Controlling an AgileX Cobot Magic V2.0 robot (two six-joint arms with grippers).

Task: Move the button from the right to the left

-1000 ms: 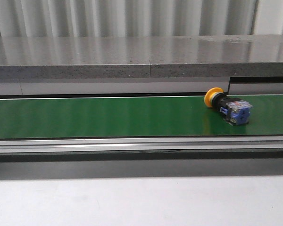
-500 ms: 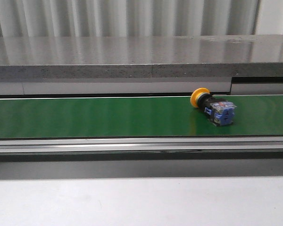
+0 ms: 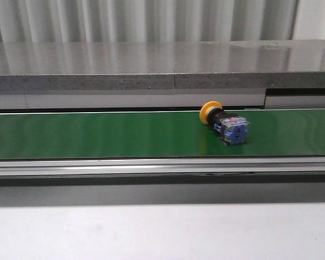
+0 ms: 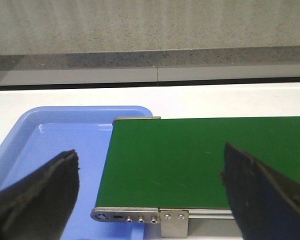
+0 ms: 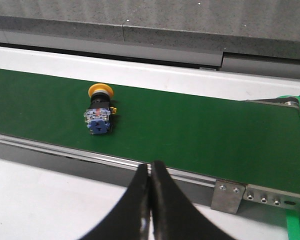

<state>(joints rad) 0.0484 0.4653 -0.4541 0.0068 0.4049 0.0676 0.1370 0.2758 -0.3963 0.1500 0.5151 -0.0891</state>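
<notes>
Right of the green conveyor belt's (image 3: pixel 97 135) middle lies the button (image 3: pixel 225 125) on its side — untouched. Left gripper (image 4: pixel 150 192) gapes wide, right gripper (image 5: pixel 149 200) pinched closed, empty. I'd wait by the blue tray (image 4: pixel 50 135) — grab the blue body.

Lighting is even and fairly bright in all three views — diffuse, apparently from overhead. The grey stone ledge (image 3: pixel 162 62) carries soft vertical reflections of the corrugated wall (image 3: pixel 151 19) behind. The button (image 3: pixel 225 123) casts only a faint shadow on the green conveyor belt (image 3: pixel 97 134). Left wrist view: close jaws blurred — belt sharp.
</notes>
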